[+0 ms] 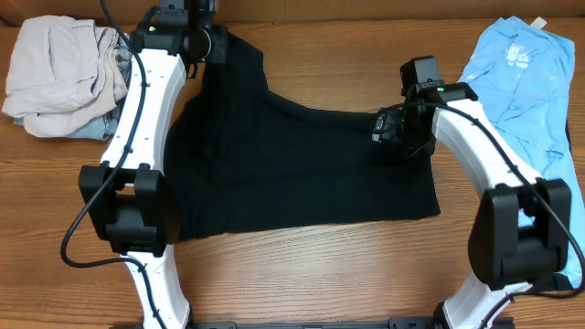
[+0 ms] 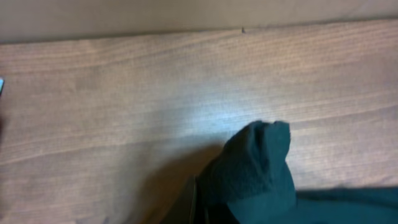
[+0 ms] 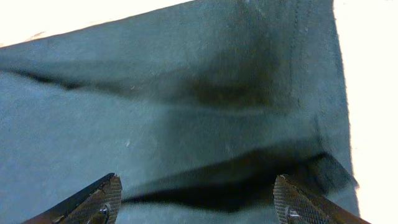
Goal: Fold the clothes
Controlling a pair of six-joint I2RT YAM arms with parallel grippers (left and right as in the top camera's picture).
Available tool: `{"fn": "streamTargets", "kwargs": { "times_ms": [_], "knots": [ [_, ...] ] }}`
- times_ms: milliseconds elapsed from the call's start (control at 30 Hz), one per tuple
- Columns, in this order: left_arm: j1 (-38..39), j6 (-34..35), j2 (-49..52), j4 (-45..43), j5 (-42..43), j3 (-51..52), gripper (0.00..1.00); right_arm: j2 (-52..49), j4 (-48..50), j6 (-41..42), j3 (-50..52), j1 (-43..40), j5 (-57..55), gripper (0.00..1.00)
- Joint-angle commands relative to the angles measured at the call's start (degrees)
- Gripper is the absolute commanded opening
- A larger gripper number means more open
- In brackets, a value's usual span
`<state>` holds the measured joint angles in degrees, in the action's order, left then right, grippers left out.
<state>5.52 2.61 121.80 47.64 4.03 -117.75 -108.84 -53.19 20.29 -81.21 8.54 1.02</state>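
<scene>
The black T-shirt (image 1: 302,164) lies spread across the middle of the table. My left gripper (image 1: 212,41) is at its far left corner, shut on a bunched tip of the black fabric (image 2: 258,162) that is held well above the wood; its jaws (image 2: 205,208) are mostly hidden by cloth. My right gripper (image 1: 388,128) hovers over the shirt's right part. Its fingers (image 3: 202,199) are wide open above a fold in the black fabric (image 3: 186,74) and hold nothing. The light blue shirt (image 1: 526,78) lies at the far right.
A pile of beige and pale clothes (image 1: 59,73) sits at the far left corner. Bare wooden table (image 1: 320,274) runs along the front, below the shirt's hem. The table's back edge (image 2: 186,31) shows in the left wrist view.
</scene>
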Motion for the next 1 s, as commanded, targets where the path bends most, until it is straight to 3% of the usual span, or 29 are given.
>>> {"fn": "streamTargets", "kwargs": {
  "times_ms": [0, 600, 967],
  "knots": [
    [-0.15, -1.42, -0.46, 2.58, -0.39, -0.59, 0.04, -2.99, 1.46, 0.66, -0.44, -0.68, -1.97, 0.82],
    [-0.15, -1.38, -0.44, 5.70, -0.39, -0.59, 0.04, -8.09, 12.24, 2.69, -0.22, -0.92, -12.61, 0.82],
    [-0.15, -1.40, -0.44, 6.12, -0.39, -0.59, 0.04, -8.44, 6.25, 6.58, -0.11, -3.23, -12.44, 0.82]
  ]
}}
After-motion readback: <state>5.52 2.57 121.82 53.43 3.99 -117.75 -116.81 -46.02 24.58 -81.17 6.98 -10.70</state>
